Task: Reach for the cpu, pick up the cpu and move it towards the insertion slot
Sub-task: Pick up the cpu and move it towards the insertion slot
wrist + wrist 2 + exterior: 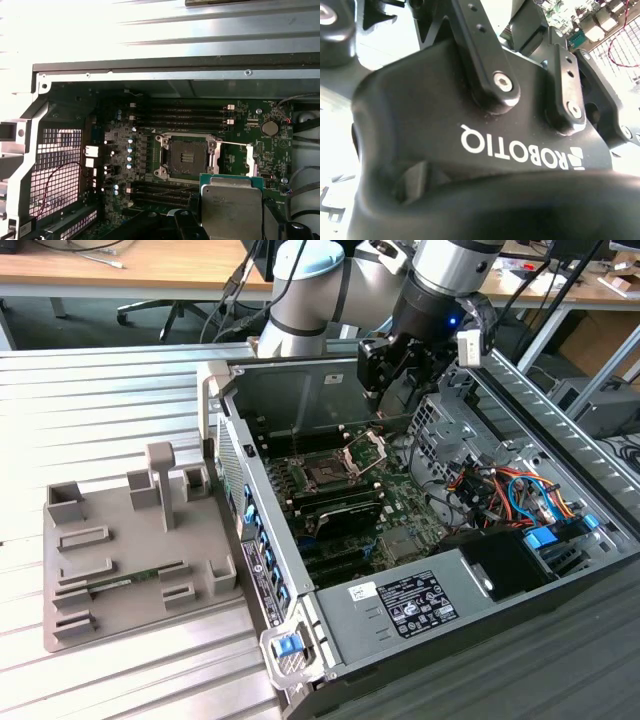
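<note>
Ribbed grey metal formed the work surface, with a wooden desk and cables behind it. On it lay an open computer case, its green motherboard exposed, and beside it, toward the exterior view's left, a grey moulded fixture tray with a thin green memory stick lying in one groove.

Above the far end of the case hung the black gripper on a silver arm. Its fingertips were hard to make out in the exterior view, dark against the dark case wall. In the first wrist view, the cpu sat gripped between the black fingers, a flat square with a dull silvery top and a green rim, its near edge cut off by the frame. It hovered just short of the insertion slot, a dark square socket in a silver frame with its wire bracket swung aside.

In the second wrist view, the gripper's glossy black housing blocked nearly everything.
</note>
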Available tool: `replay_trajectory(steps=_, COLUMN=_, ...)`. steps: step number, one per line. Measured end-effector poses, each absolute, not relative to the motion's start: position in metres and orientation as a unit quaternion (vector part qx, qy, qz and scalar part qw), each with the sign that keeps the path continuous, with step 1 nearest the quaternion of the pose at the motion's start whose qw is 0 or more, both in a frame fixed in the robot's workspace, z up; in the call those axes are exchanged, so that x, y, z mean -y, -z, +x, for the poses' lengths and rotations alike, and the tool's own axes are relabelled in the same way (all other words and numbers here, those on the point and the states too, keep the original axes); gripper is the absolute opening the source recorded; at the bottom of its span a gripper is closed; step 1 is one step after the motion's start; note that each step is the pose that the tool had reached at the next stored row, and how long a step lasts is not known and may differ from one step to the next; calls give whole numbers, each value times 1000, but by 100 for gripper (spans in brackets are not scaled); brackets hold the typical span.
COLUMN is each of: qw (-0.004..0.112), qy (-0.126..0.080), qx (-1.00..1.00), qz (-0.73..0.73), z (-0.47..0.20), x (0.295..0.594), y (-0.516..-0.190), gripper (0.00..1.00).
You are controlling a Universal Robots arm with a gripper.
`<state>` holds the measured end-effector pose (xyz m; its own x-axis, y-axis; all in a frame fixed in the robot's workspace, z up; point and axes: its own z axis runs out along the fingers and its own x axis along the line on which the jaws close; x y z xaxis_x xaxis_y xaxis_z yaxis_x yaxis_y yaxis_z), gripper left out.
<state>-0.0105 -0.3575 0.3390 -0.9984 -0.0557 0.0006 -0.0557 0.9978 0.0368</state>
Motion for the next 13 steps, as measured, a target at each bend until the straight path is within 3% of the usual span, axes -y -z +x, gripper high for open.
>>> replay_trajectory(steps=13, qw=1, qy=18, qx=999, qz=28, z=-11, x=358, y=-336, gripper=55)
